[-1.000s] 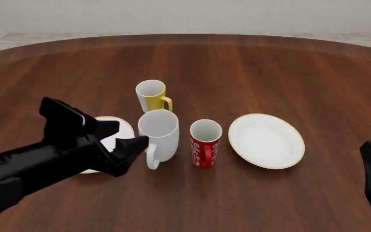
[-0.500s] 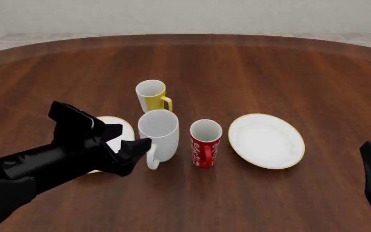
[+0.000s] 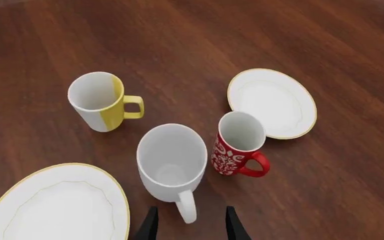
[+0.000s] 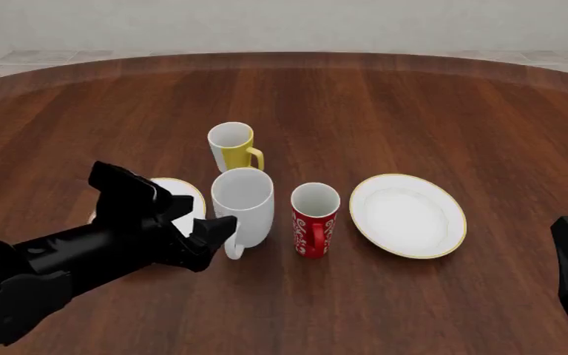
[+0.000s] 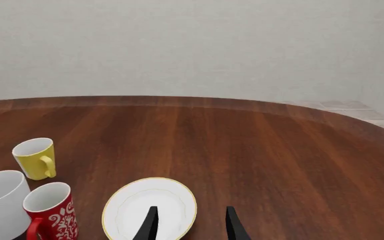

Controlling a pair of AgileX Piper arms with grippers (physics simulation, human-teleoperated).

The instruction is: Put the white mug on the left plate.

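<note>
Three mugs stand upright on the desk [image 4: 383, 111]: the white mug [image 4: 243, 206], tall, glossy and plain with its loop handle toward the camera, a yellow-and-white mug [image 4: 233, 146] behind it, and a red mug [image 4: 315, 218] with a white pattern just beside it; no writing is readable. Front view hides much of the left plate [image 4: 177, 191] behind the left gripper [image 4: 205, 222]; the left wrist view shows that plate's gold rim clear beside the white mug, whose handle sits between the spread fingers [image 3: 149, 226], untouched. Its twin plate [image 4: 407, 214] lies right. Right gripper [image 5: 189, 222] hovers parted well to the right of that plate
</note>
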